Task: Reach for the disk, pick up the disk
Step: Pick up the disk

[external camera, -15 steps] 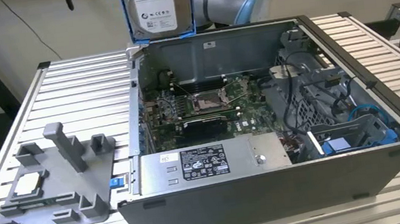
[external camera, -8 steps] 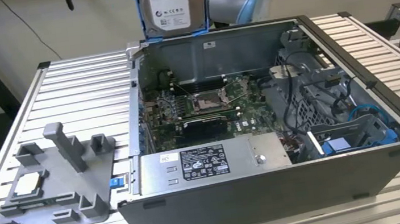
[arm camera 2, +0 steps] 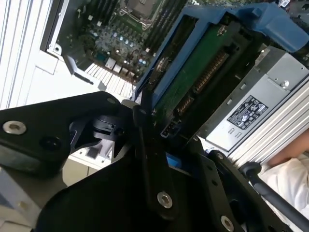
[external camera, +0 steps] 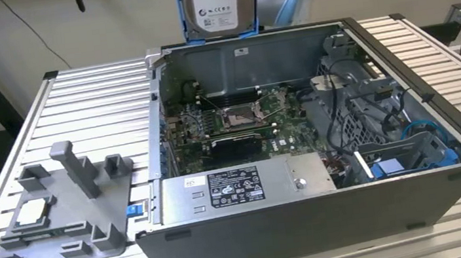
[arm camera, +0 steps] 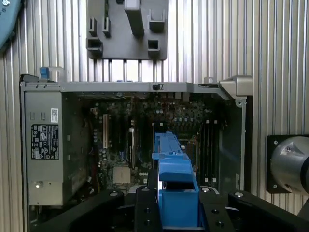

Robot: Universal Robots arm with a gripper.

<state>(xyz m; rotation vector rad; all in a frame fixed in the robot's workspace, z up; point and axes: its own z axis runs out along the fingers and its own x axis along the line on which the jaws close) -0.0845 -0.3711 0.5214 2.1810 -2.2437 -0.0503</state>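
The disk (external camera: 213, 2) hangs upright above the far wall of the open computer case (external camera: 330, 222) in the exterior view, its silver face and white label framed by a blue bracket. In the first wrist view the bracket's blue edge (arm camera: 175, 174) stands between my gripper's (arm camera: 177, 205) black fingers (arm camera: 145, 203), over the case's inside. The second wrist view shows the disk's green circuit-board side (arm camera 2: 203, 72) and the gripper (arm camera 2: 161, 137) shut on the bracket's upper end.
The case lies on a slatted aluminium table (external camera: 77, 101), with motherboard (external camera: 238, 118) and power supply (external camera: 238, 187) exposed. A grey fixture (external camera: 64, 209) with a small silver chip (external camera: 31, 211) sits at the exterior view's left. A person's arm (arm camera 2: 289, 166) is near the case.
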